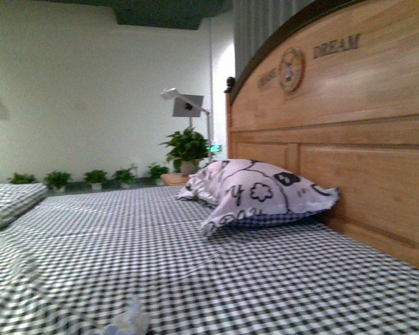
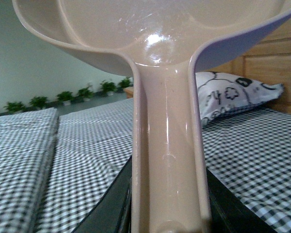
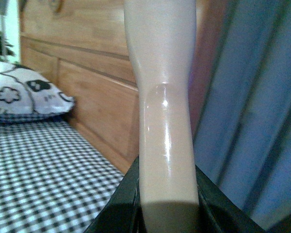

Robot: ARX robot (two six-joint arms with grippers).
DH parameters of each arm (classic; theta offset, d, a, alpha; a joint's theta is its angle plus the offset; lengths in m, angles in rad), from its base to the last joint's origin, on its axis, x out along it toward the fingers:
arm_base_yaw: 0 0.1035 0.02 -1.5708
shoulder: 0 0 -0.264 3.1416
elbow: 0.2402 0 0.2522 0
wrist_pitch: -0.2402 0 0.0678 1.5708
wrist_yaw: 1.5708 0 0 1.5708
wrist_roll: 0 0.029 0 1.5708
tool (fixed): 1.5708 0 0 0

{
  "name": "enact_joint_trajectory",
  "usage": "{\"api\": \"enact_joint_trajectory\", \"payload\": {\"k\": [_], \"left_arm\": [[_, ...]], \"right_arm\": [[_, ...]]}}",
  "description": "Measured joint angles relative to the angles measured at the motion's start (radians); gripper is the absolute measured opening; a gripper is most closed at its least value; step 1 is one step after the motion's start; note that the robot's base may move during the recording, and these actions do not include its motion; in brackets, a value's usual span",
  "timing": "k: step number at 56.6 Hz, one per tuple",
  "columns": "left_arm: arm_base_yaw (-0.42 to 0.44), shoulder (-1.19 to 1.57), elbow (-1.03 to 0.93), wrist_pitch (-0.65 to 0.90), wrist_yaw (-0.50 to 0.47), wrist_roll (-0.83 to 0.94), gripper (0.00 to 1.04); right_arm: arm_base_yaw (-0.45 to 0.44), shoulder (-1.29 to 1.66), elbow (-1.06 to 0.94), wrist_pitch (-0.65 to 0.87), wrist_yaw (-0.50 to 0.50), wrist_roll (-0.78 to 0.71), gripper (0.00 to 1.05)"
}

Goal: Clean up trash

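The trash (image 1: 129, 319), a small crumpled white tissue wad, lies on the checked bedsheet at the very front edge of the front view. Neither arm shows in the front view. My left gripper (image 2: 169, 213) is shut on the handle of the beige dustpan (image 2: 155, 34), whose pan fills the top of the left wrist view, held above the bed. My right gripper (image 3: 167, 208) is shut on the beige brush handle (image 3: 162, 87), which stands up through the right wrist view; the bristles are out of view. The trash does not show in either wrist view.
A white patterned pillow (image 1: 258, 192) lies against the wooden headboard (image 1: 349, 125) on the right. The black-and-white checked bed (image 1: 195, 258) fills the foreground. A folded checked quilt lies on the left of the bed, and potted plants (image 1: 187, 148) and a lamp stand beyond. A blue curtain (image 3: 252, 97) hangs beside the headboard.
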Motion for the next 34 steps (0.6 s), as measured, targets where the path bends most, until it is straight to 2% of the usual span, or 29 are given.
{"api": "enact_joint_trajectory", "payload": {"k": [11,13,15,18,21,34], "left_arm": [[0.002,0.004,0.004,-0.018,-0.015,0.008,0.27],[-0.002,0.016,0.035,-0.115,-0.016,0.036,0.27],[-0.011,0.070,0.122,-0.327,-0.023,0.092,0.27],[-0.013,0.146,0.205,-0.509,-0.048,0.143,0.27],[-0.016,0.247,0.243,-0.616,-0.071,0.217,0.27],[-0.068,0.562,0.323,-0.525,-0.072,0.472,0.26]], "right_arm": [[0.002,0.009,-0.001,-0.002,0.000,0.000,0.20],[0.001,0.008,-0.001,-0.002,0.003,0.000,0.20],[0.000,0.008,-0.001,-0.002,0.004,0.000,0.20],[0.000,0.008,-0.001,-0.002,0.005,0.000,0.20],[0.000,-0.003,-0.001,-0.001,0.007,0.000,0.20],[0.001,0.000,-0.001,-0.001,0.004,0.000,0.20]]}}
